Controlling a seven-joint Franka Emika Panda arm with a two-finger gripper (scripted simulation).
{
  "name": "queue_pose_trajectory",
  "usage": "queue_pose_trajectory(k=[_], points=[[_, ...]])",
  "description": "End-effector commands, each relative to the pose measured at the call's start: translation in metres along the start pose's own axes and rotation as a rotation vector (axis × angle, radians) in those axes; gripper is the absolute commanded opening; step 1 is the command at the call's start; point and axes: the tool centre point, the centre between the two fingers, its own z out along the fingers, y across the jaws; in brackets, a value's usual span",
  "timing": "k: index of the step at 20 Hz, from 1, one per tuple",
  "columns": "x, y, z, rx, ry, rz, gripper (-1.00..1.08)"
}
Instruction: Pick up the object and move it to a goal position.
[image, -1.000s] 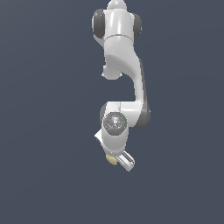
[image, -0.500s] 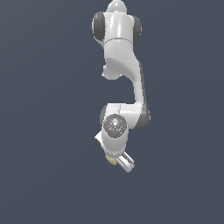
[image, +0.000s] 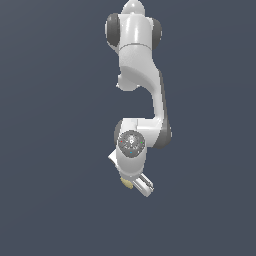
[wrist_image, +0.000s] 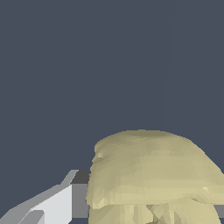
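One hand (image: 136, 184) pinches one pale yellow object (wrist_image: 148, 175); one finger (wrist_image: 52, 205) shows beside it.

Exterior view: set well back, looking along the whole arm (image: 142, 90) from above, plain dark blue-grey surface (image: 50, 150) filling the background, no edges or horizon visible. Arm running down the middle of the picture, tool (image: 137, 184) small near its lower end. Wrist view: pressed in very close, facing the same blue-grey ground. Pale yellow object (wrist_image: 153, 175) looming large, one white finger (wrist_image: 48, 205) at the corner. Shared between both: tool tip, object (image: 126, 183), bare ground.
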Motion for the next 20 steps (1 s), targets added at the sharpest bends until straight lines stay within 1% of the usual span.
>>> queue_pose_trajectory(k=[1, 6, 11, 15, 20], points=[[-0.001, 0.000, -0.002, 0.000, 0.000, 0.000, -1.00], [-0.005, 0.001, -0.011, 0.000, 0.000, 0.000, -1.00], [-0.015, 0.003, -0.031, 0.000, 0.000, 0.000, -1.00], [-0.027, 0.006, -0.056, 0.001, 0.000, 0.000, -1.00], [-0.047, 0.010, -0.098, 0.001, -0.001, 0.000, -1.00]])
